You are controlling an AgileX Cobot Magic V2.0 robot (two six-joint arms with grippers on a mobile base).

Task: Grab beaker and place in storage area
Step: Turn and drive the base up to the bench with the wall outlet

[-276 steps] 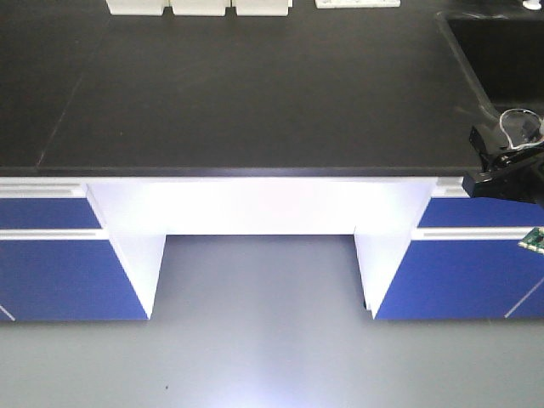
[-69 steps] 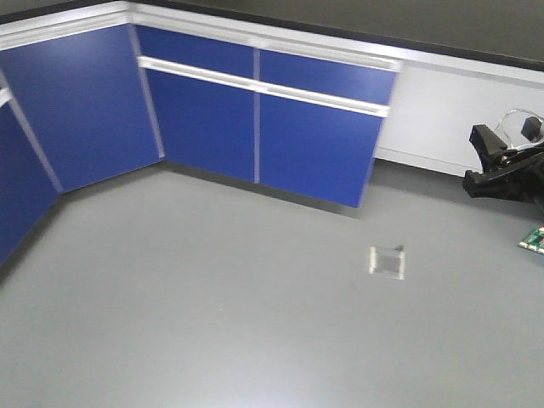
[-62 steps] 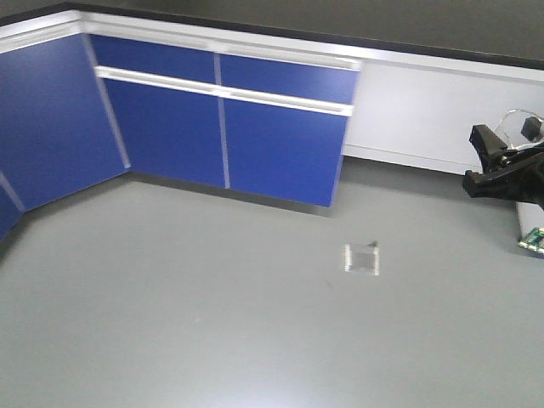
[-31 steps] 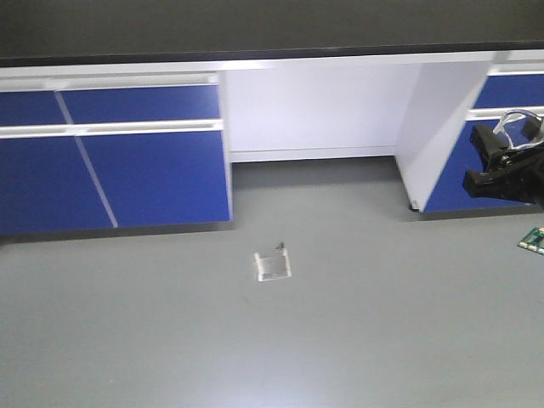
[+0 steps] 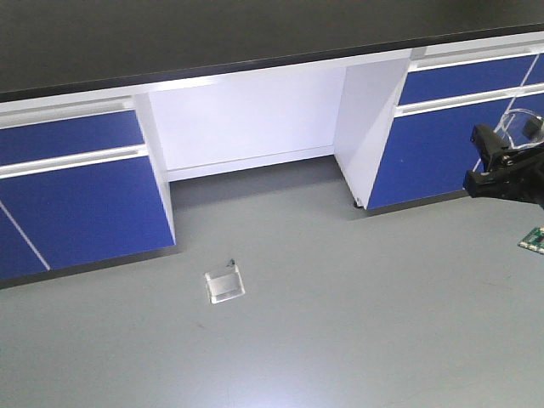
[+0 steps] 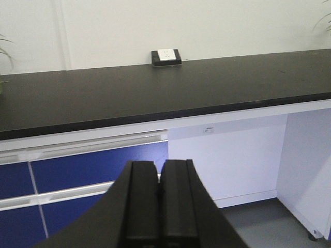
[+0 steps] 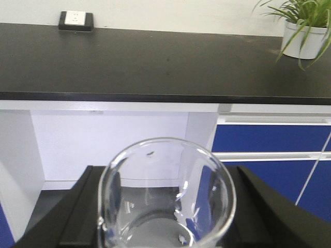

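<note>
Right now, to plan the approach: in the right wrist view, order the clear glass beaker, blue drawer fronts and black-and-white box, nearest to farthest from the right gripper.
1. Clear glass beaker: held between the jaws.
2. Blue drawer fronts: right, below the front edge of the black benchtop.
3. Black-and-white box: far left, at its rear edge.

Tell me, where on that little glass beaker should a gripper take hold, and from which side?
By the round side wall below the rim, coming in level, one finger on each opposite flank. The beaker stands upright, mouth up, and its wall looks straight. The right gripper holds it that way.
</note>
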